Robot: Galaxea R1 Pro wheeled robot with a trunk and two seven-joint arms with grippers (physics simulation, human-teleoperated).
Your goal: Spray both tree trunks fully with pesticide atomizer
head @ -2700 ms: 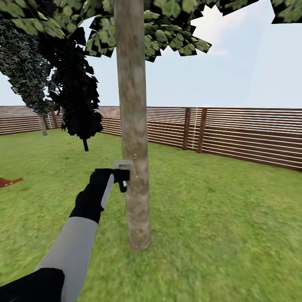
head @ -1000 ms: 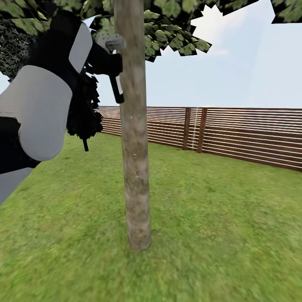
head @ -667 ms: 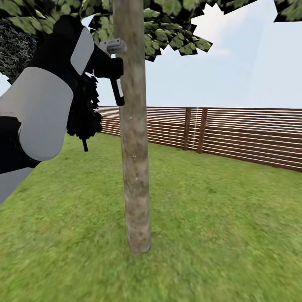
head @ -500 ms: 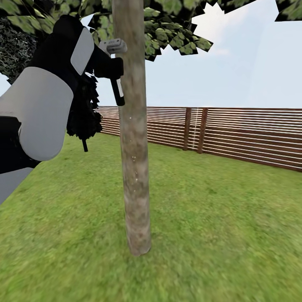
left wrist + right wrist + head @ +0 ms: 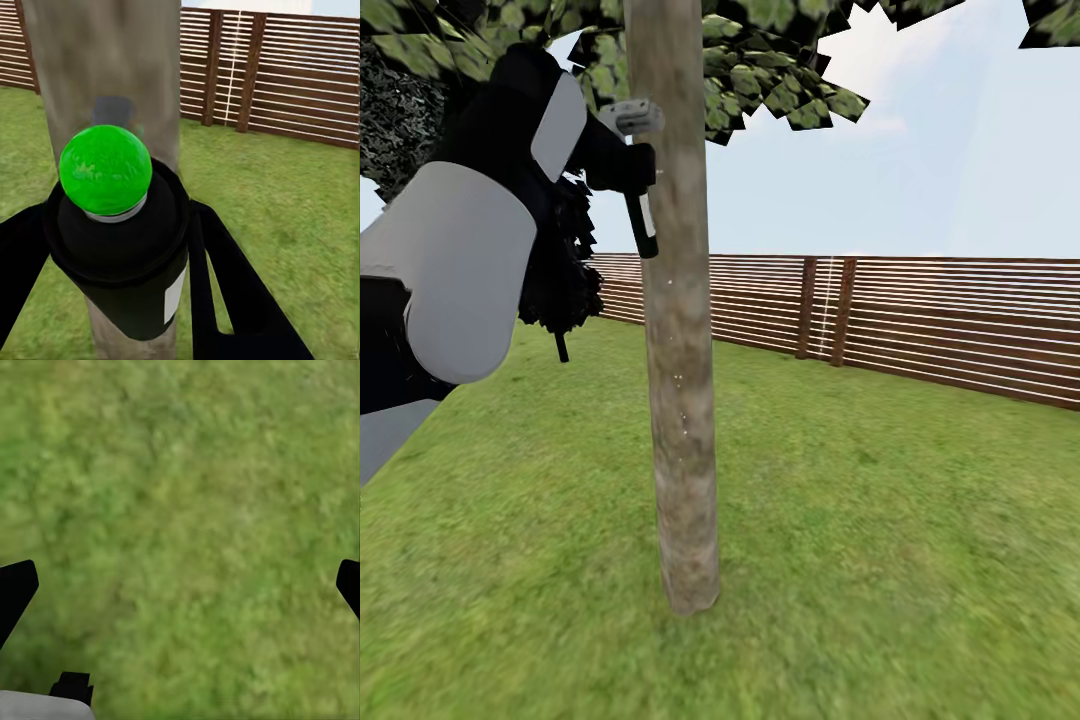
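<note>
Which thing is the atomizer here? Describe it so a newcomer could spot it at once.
Start at the thick grey-brown tree trunk rising from the lawn before the brown slat fence. High against its left side, under the leaves, the left gripper clamps the black pesticide atomizer. Its bright green ball top and small white label set it apart from the black fingers.

A fenced garden is shown: a green lawn is bounded from 9 to 3 o'clock by a brown slatted wooden fence, a bare tree trunk rises under a leafy canopy, and open sky is seen above.
</note>
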